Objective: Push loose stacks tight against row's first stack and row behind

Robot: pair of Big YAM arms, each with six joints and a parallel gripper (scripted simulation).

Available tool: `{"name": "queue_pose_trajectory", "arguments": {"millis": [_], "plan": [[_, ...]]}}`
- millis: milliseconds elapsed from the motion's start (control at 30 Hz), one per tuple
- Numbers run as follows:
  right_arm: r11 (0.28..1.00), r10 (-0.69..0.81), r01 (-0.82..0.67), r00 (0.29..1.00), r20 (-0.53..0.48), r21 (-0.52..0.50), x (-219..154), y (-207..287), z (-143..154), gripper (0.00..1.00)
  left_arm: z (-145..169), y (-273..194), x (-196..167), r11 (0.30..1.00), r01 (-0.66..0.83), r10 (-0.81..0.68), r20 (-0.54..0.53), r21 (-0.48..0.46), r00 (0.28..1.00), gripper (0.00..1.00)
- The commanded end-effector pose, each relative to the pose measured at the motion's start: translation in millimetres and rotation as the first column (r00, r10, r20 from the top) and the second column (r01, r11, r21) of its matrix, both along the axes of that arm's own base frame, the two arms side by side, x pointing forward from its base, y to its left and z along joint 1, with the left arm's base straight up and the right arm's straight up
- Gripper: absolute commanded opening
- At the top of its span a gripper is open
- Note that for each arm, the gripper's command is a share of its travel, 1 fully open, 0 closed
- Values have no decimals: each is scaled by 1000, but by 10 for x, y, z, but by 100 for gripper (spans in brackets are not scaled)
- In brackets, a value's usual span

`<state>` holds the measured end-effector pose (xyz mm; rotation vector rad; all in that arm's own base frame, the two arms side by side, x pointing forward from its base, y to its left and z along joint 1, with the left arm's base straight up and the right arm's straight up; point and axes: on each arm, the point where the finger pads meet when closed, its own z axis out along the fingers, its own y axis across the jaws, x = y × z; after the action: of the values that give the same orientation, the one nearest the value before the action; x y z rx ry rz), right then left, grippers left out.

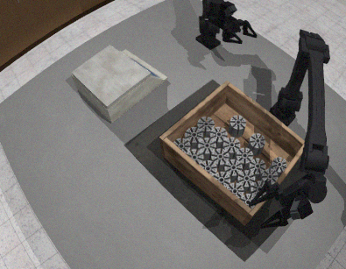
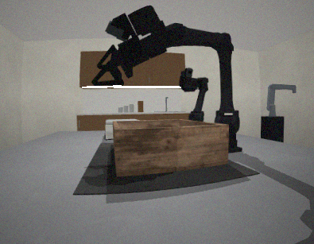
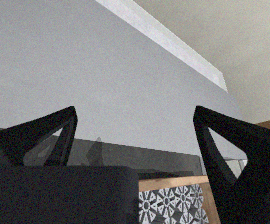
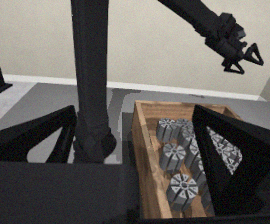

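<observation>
Two loose grey slotted stacks stand apart in the crate's [image 1: 199, 174] [image 2: 172, 150] [image 4: 150, 180] open strip: one stack [image 1: 237, 123] [image 4: 183, 186] and another stack [image 1: 257, 142] [image 4: 173, 152]. Gaps separate them from each other, from the first stack [image 1: 278, 164] [image 4: 167, 125] by the end wall, and from the row behind [image 1: 231, 145]. My left gripper [image 1: 257, 215] [image 2: 96, 74] [image 3: 135, 112] [image 4: 252, 69] is open and empty, high above the crate's near corner. My right gripper [image 1: 248, 38] [image 4: 134, 111] is open and empty, beyond the crate's far end.
Several stacks fill the rows along the crate's other long wall. The crate sits on a dark mat [image 1: 142, 145] [image 2: 89, 182]. A pale box [image 1: 113, 75] stands left of it. My left arm's upright column [image 4: 90, 75] stands beside the crate's long wall.
</observation>
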<state>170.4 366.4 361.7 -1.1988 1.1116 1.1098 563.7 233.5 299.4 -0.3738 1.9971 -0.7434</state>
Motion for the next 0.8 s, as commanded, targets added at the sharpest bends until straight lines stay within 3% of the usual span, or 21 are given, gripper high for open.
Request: {"name": "queue_pose_trajectory", "arguments": {"millis": [0,567,767], "plan": [[1000,-1,1,1000,9,12,2,0,73,100,117,7,11,1000,1,-1,21,14,1000,100],[1000,-1,1,1000,9,12,2,0,73,100,117,7,11,1000,1,-1,21,14,1000,100],[1000,-24,23,999,-39,-16,-45,-8,-45,100,-3,-242,-196,993,64,-63,-16,98,998,32]]}}
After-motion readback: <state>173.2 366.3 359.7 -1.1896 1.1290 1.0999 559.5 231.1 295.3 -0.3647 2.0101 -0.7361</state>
